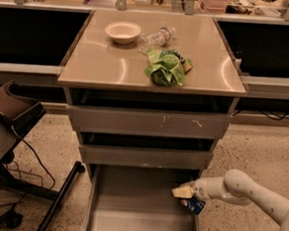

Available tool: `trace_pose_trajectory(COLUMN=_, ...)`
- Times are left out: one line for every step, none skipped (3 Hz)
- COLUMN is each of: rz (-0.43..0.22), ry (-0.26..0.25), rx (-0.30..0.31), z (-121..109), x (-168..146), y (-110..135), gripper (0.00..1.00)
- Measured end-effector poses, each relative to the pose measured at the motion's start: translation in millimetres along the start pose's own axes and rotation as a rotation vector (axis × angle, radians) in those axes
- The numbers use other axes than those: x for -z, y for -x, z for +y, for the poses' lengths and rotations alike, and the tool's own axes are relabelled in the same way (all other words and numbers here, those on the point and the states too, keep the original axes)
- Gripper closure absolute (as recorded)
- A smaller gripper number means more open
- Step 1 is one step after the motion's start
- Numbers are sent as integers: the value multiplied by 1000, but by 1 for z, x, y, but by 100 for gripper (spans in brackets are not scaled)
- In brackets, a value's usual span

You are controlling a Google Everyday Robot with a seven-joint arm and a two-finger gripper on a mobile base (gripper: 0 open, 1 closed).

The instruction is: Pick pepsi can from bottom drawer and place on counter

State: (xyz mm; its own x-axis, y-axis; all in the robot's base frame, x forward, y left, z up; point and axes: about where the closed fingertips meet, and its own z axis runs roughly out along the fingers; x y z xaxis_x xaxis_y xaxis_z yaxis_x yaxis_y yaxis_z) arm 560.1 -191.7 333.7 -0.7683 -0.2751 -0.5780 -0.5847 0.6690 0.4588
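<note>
Hazards at the open drawer, with surroundings

Gripper low at the right side of the bottom drawer, reached in from the right on a pale arm. The pepsi can is held in it, at the drawer's right wall. The jaws are clamped on the can.

Probable risks: a partial hold could let the can slip back into the drawer or onto the floor. A lift straight up could strike the can against the middle drawer or upper drawer, whose fronts overhang the rear of the opening.

On the counter: a bowl, a water bottle on its side and a green chip bag fill the rear and centre, so a careless placement could knock them. The front left looks free. A dark stand sits left of the cabinet, well apart from the arm
</note>
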Motion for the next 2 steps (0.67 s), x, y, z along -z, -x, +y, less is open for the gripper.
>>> trace_pose_trajectory(rz=-34, ry=13, rx=81, z=28, x=25, y=23, gripper=100)
trace_pose_trajectory(rz=-89, ry=48, rx=265, z=97, x=84, y=57, gripper=100)
